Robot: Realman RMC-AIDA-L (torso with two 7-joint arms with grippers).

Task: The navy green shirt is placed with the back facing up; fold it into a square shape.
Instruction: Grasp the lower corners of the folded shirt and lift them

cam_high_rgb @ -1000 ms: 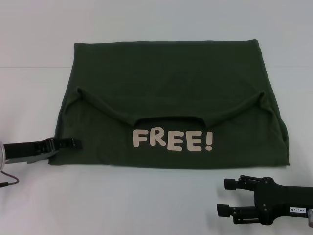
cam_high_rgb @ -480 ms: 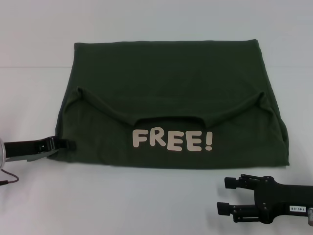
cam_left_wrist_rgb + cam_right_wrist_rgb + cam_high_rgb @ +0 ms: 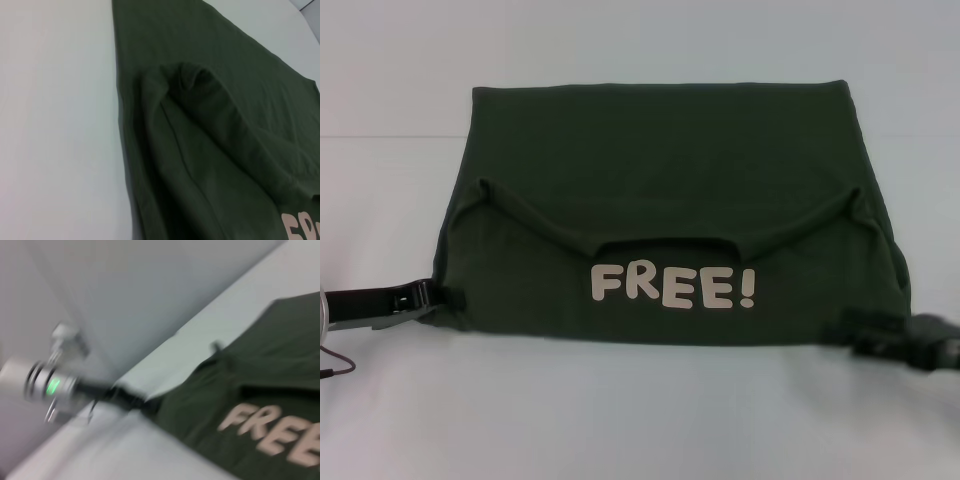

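The navy green shirt [image 3: 660,160] lies flat on the white table, its collar end folded over toward me so the off-white "FREE!" lettering [image 3: 672,286] faces up. My left gripper [image 3: 442,296] lies low at the shirt's front left corner, touching its edge. My right gripper [image 3: 865,338] is blurred at the shirt's front right corner, above the hem. The left wrist view shows the shirt's [image 3: 225,150] left side with a bunched sleeve fold. The right wrist view shows the shirt [image 3: 270,375] and the left arm [image 3: 52,382] beyond it.
The white table [image 3: 620,420] runs on past the shirt on all sides. A thin cable [image 3: 332,360] hangs by the left arm at the table's left edge. A pale wall rises behind the table.
My left gripper has stayed at the shirt's front left corner and is closing on its edge. My right gripper has moved from the table's front right up to the shirt's front right corner.
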